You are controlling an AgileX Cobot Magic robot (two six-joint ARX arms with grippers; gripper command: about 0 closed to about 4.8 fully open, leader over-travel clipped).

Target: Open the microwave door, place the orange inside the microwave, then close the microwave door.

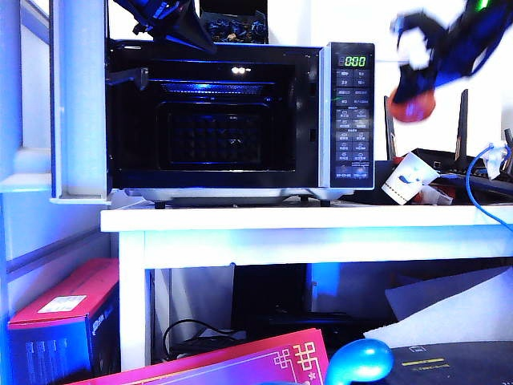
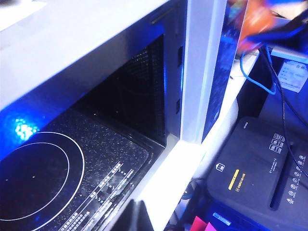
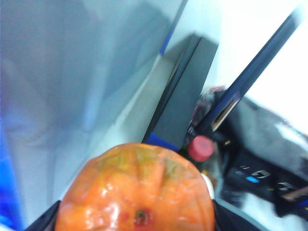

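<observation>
Orange (image 3: pixel 137 190) — small, round, glossy orange-red fruit with a dimpled end; clamped in the right gripper (image 1: pixel 413 100), aloft to the right of the microwave (image 1: pixel 232 120), above the crumpled paper cup (image 1: pixel 409 178). Likely light, firm yet bruisable, skin slippery; best held across its widest girth, as now.

Microwave door (image 1: pixel 80 100) — swung fully open at left; cavity lit and bare.

Left gripper — arm (image 1: pixel 172 22) hangs above the oven's top left; finger tips closed together.
</observation>
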